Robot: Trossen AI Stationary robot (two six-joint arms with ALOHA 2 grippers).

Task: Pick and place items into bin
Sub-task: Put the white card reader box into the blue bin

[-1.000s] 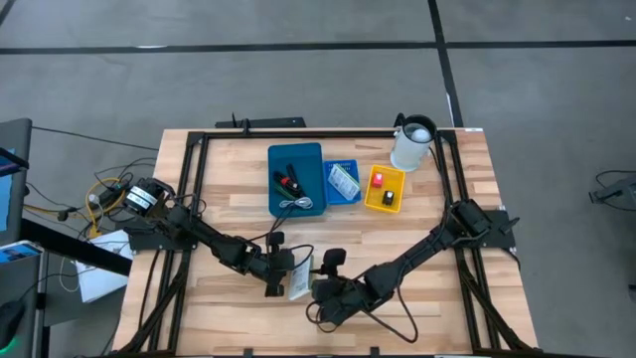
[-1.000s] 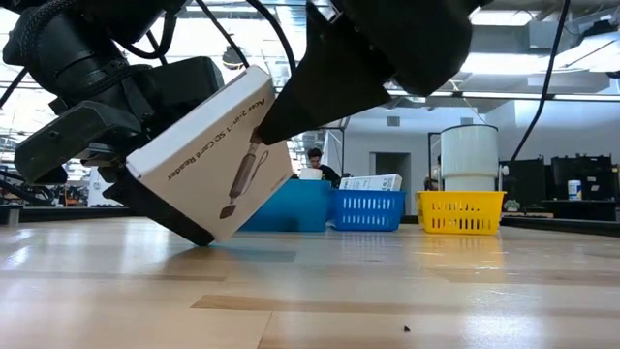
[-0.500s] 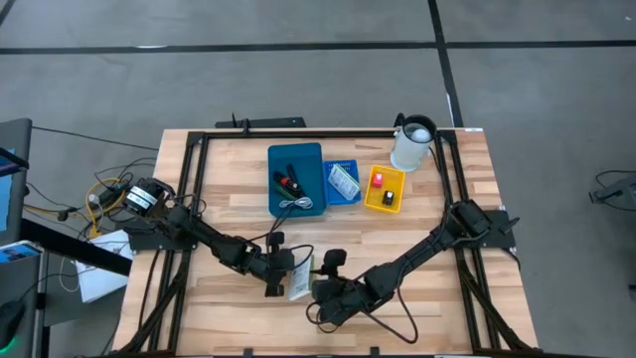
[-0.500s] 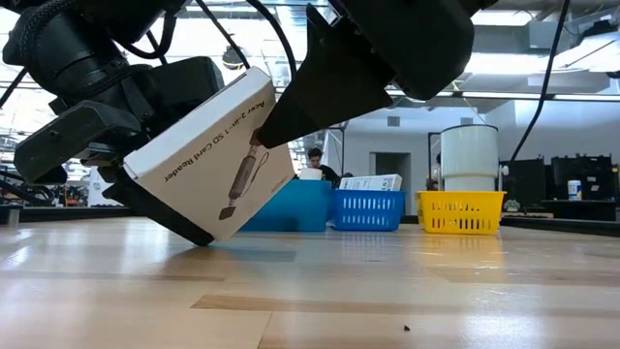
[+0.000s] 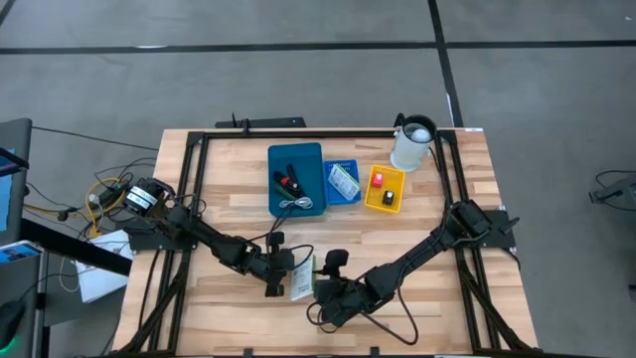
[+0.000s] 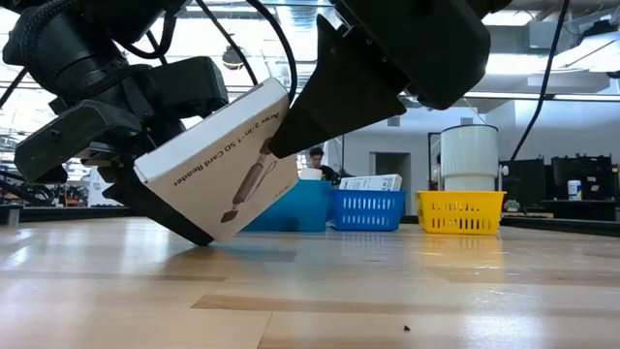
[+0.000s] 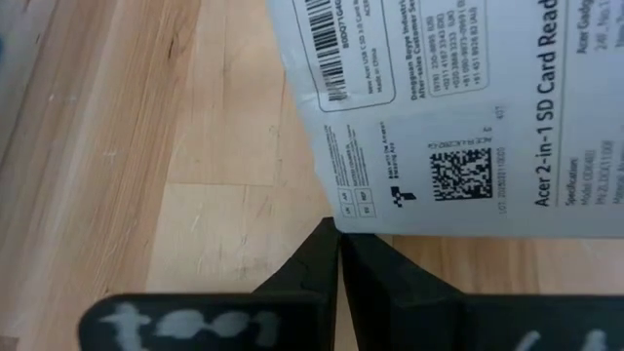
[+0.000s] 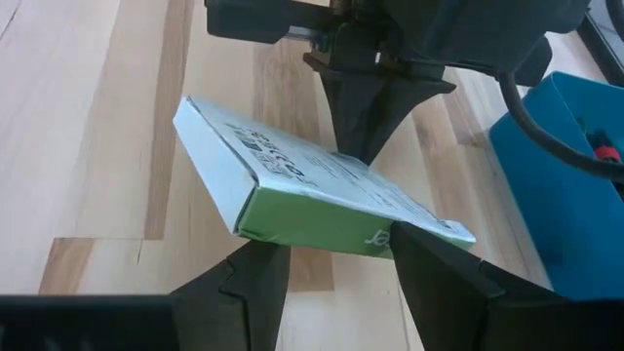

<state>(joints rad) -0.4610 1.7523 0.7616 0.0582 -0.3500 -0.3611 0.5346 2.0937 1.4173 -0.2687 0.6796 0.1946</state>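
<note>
A white box [image 6: 218, 165], printed "Acer 2-in-1 SD Card Reader", stands tilted near the table's near edge, between my two grippers [image 5: 300, 279]. Only its lower edge [image 6: 201, 237] rests on the wood. My left gripper [image 7: 337, 234] is shut at the box's barcode side. My right gripper [image 8: 331, 255] is open, with one finger on each side of the box's green end [image 8: 312, 226]. My left gripper has its shut fingertips [image 7: 331, 232] against an edge of the box's barcode face [image 7: 390, 195], coming from the table's left. The box leans tilted, its lower edge on the table. My right gripper is open at the green end, coming from the near right. In the low view one finger [image 6: 334, 92] meets the upper part of the printed face [image 6: 274, 147]. Whether the other finger touches, I cannot tell.
On the far half of the table are a blue bin [image 5: 296, 179] holding cables and small pieces, a small blue basket [image 5: 343, 182] with a white packet, a yellow bin [image 5: 385, 189] and a white jug [image 5: 412, 144]. Bare wood lies around the grippers.
The box has tipped a little flatter. Its upper edge has swung toward the table's right and down, while its lower edge has stayed on the wood. My right gripper has shifted slightly the same way with it.
</note>
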